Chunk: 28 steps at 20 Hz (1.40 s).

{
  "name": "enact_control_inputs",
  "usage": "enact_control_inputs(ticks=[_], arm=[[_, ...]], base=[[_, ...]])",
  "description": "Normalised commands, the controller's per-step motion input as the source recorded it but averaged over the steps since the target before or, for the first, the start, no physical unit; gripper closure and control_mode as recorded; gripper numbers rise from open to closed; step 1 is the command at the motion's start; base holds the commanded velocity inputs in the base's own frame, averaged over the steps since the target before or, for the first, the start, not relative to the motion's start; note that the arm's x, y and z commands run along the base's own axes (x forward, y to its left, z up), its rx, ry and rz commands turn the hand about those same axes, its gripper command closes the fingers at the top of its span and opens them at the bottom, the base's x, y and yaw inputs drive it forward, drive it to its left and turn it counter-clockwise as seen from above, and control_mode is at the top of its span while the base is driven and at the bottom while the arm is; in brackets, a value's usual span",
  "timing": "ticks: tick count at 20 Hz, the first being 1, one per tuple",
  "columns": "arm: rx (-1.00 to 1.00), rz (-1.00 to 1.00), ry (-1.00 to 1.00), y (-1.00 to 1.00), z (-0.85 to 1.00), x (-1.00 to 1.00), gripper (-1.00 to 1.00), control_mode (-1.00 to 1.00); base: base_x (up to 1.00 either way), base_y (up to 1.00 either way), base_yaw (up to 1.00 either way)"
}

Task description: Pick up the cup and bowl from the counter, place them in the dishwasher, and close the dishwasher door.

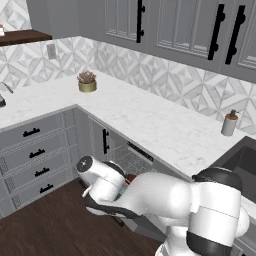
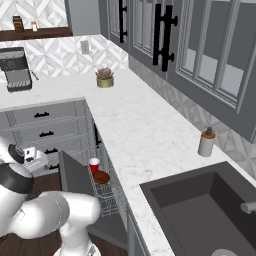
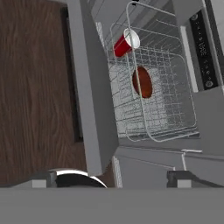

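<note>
Grey kitchen, marble counter bare of dishes. Ahead of my gripper, whose fingers are spread open, the cup and bowl sit in the dishwasher rack. The dishwasher door hangs half-open just ahead; I'd guess a glancing push could slip off its edge.

floor: dark wood | backsplash: grey-white geometric tile | upper cabinets: grey, black handles | sink: dark

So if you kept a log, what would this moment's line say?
cup: in rack | bowl: in rack | dishwasher door: partly open | gripper: empty, beside door | next: close door
</note>
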Motion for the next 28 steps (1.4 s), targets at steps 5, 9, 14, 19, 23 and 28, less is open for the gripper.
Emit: enact_control_inputs(ticks=[5,9,14,19,23,28], arm=[[-0.12,0.01,0.0,0.26,-0.72,0.12,-1.0,-1.0],[-0.12,0.0,0.0,0.28,-0.75,0.28,-1.0,-1.0],[-0.12,0.0,0.0,0.39,-0.64,0.27,-1.0,-1.0],[-0.14,0.0,0.03,0.54,-0.63,0.24,-1.0,-1.0],[-0.14,0.0,0.07,0.51,-0.66,0.32,-1.0,-1.0],[-0.09,0.0,0.08,0.03,-0.82,0.51,-1.0,-1.0]], base=[[0.0,0.0,0.0],[0.0,0.0,0.0],[0.0,0.0,0.0],[0.0,0.0,0.0],[0.0,0.0,0.0],[0.0,0.0,0.0]])
